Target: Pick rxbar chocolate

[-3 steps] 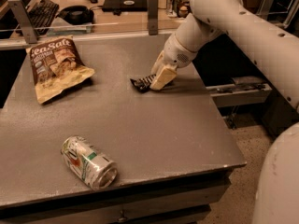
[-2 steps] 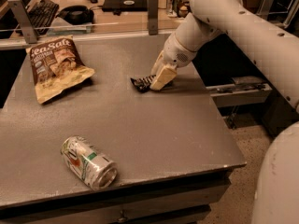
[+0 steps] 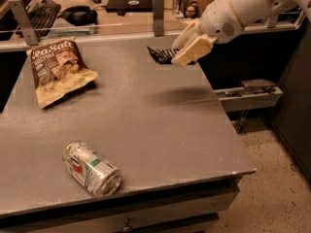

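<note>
The rxbar chocolate is a small flat black bar with pale lettering. It hangs in the air above the far right part of the grey table, and its shadow lies on the tabletop below. My gripper is shut on the bar's right end, with its cream fingers clamped over it. The white arm reaches in from the upper right.
A brown-and-cream "Sea Salt" chip bag lies at the far left of the table. A silver-green soda can lies on its side near the front left. A rail with posts runs behind the table. The table's right edge drops to the floor.
The gripper has lifted the bar off the tabletop, where it lay under the fingers before. The bar now hangs clear above the table.
</note>
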`<state>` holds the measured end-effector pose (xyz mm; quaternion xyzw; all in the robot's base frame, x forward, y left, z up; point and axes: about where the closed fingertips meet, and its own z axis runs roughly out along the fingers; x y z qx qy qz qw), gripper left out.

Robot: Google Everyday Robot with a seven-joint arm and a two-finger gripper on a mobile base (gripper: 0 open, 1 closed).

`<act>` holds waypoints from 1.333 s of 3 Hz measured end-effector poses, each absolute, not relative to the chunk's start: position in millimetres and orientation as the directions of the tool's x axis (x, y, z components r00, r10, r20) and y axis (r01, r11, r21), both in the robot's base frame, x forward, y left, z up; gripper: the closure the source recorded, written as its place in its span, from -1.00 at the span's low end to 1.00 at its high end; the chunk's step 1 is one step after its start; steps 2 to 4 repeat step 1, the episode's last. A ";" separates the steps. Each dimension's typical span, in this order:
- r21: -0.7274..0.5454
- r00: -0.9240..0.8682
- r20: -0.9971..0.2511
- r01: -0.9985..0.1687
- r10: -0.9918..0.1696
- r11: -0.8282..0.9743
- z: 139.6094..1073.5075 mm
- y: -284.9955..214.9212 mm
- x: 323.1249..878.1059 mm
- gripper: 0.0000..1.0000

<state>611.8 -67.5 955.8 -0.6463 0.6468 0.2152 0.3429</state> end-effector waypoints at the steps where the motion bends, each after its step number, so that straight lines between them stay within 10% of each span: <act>1: -0.166 0.074 -0.733 -0.984 -0.676 0.071 960.3 -65.2 611.6 1.00; 4: -0.166 0.074 -0.733 -0.984 -0.676 0.071 960.3 -65.2 611.6 1.00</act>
